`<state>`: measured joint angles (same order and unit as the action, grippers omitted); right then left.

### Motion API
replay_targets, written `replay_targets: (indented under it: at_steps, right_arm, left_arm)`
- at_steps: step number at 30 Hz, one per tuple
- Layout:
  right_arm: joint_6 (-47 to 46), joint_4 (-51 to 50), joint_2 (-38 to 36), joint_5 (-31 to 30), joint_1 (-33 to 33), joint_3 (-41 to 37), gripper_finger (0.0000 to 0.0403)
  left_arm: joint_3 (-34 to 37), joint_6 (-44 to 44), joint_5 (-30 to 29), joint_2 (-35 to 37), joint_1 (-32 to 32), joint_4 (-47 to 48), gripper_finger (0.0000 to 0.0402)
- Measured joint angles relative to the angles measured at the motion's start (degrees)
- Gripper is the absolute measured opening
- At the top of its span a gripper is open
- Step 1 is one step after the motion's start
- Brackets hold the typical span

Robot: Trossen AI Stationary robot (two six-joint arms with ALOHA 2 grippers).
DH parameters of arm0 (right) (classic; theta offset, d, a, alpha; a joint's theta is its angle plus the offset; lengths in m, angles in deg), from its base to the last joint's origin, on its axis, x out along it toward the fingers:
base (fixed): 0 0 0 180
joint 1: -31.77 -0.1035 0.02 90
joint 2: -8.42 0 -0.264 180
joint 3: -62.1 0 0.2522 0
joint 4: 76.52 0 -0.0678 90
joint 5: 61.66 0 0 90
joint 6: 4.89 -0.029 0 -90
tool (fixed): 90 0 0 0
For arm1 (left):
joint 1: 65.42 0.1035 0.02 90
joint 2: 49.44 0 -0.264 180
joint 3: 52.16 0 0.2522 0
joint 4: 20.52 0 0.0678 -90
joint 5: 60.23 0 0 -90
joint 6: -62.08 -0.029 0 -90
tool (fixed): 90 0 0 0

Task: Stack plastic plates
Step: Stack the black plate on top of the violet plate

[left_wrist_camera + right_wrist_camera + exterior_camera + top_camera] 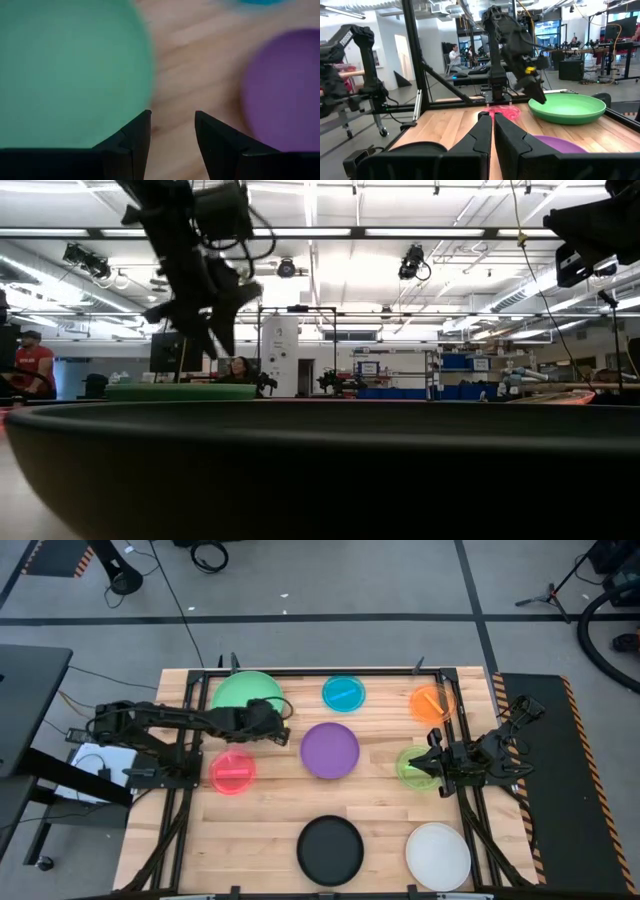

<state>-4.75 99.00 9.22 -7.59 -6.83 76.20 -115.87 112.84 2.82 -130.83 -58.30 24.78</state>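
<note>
Several round plastic plates lie flat and apart on the wooden table: a large green one (245, 692), blue (343, 692), orange (432, 702), purple (329, 750), red (233, 771), lime (412, 768), black (330, 849) and white (437, 856). My left gripper (288, 733) hangs open and empty above the bare wood, between the green plate (70, 70) and the purple plate (285, 90), slanting down. My right gripper (424, 761) waits shut and level above the lime plate, holding nothing (493, 120).
The black plate's rim (320, 440) fills the foreground of the low view. A dark frame (320, 671) runs along the table's far edge and sides. Bare wood lies between the plates. People sit in the room beyond the table.
</note>
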Motion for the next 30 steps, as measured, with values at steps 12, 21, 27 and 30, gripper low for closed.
replay_targets:
  at_steps: [12, 21, 27, 30]
  right_arm:
    - [0.0, 0.01, 0.0, 0.0, 0.01, 0.0, 0.0029]
    - [0.0, 0.04, 0.0, 0.0, 0.01, 0.0, 0.0029]
    - [0.0, 1.73, -0.02, 0.0, 0.01, 0.0, 0.0029]
    - [0.0, 2.76, 0.0, 0.02, 0.01, 0.0, 0.0029]
  left_arm:
    - [-2.98, -9.24, -3.78, 0.0, -21.73, -11.84, 0.016]
    - [-3.09, -1.54, -1.94, -0.93, -32.24, -27.83, 0.016]
    - [-3.01, 11.87, -1.22, -6.02, -35.35, -19.17, 0.016]
    - [-2.98, 13.04, 2.41, -10.09, -35.93, -19.8, 0.016]
